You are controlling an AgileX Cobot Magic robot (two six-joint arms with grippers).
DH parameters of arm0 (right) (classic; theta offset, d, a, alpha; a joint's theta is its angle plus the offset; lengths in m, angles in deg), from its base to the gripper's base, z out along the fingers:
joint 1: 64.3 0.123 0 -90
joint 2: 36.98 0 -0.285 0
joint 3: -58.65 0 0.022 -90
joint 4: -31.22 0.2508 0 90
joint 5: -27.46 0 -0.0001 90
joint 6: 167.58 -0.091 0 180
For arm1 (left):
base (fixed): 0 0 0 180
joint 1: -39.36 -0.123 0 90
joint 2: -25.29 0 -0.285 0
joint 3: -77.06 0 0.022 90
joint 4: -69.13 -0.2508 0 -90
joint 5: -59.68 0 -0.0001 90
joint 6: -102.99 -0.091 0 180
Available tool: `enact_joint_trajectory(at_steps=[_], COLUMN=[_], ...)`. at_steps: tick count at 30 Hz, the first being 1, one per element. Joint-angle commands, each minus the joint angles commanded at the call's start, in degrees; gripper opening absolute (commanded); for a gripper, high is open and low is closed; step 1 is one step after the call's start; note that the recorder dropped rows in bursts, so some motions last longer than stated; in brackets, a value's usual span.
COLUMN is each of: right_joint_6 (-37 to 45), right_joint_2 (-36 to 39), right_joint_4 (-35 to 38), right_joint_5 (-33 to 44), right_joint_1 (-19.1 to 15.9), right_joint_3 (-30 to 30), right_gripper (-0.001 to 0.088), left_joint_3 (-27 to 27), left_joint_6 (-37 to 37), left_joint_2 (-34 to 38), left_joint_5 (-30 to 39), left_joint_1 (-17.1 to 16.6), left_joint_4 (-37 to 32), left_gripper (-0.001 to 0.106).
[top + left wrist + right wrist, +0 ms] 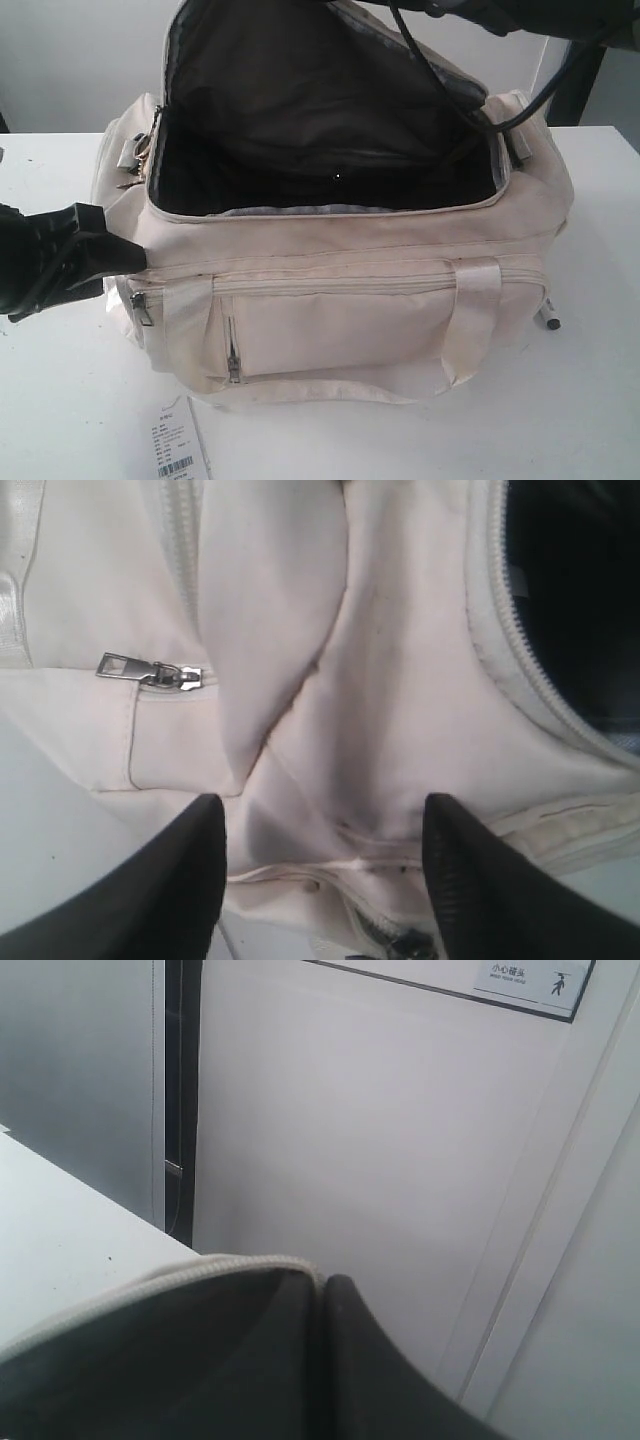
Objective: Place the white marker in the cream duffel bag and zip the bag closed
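Note:
The cream duffel bag [350, 290] sits on the white table with its curved top flap [300, 70] lifted, and the dark lining shows inside. My right gripper [322, 1285] is shut on the flap's zip edge [150, 1285] and holds it up; its arm crosses the exterior view's top right. At the bag's left end, my left gripper [135, 255] is open, its black fingers [190, 870] spread against the cream fabric [380, 680]. The white marker [549, 317] lies on the table by the bag's right end, only its dark-tipped end showing.
A white barcoded paper tag [178, 448] lies at the table's front edge. A black cable [520, 112] hangs over the bag's right end. A metal zip pull [130, 667] sits on a side pocket. A wall with a small sign [525, 975] stands behind.

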Motion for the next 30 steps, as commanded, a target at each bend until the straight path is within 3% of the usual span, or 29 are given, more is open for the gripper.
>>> enact_joint_trajectory(at_steps=[5,12,16,21,24,30], right_joint_6=[0.0,0.0,0.0,0.0,0.0,0.0], right_joint_2=[0.0,0.0,0.0,0.0,0.0,0.0], right_joint_4=[0.0,0.0,0.0,0.0,0.0,0.0], right_joint_5=[0.0,0.0,0.0,0.0,0.0,0.0], right_joint_1=[0.0,0.0,0.0,0.0,0.0,0.0], right_joint_3=[0.0,0.0,0.0,0.0,0.0,0.0], right_gripper=[0.0000,0.0000,0.0000,0.0000,0.0000,0.0000], left_joint_3=[-0.4,-1.6,-2.2,-6.2,-10.0,-17.2], left_joint_6=[-6.9,-24.7,-25.7,-26.0,-29.7,-45.7], left_joint_2=[-4.8,-11.1,-13.2,-11.5,-9.3,-2.7], left_joint_5=[-2.6,-7.6,-13.4,-13.7,-13.3,-11.9], left_joint_1=[0.0,0.0,0.0,0.3,2.4,9.0], left_joint_4=[-1.6,-8.5,-8.3,-8.3,-8.3,-8.3], left_gripper=[0.062,0.062,0.062,0.062,0.062,0.062])
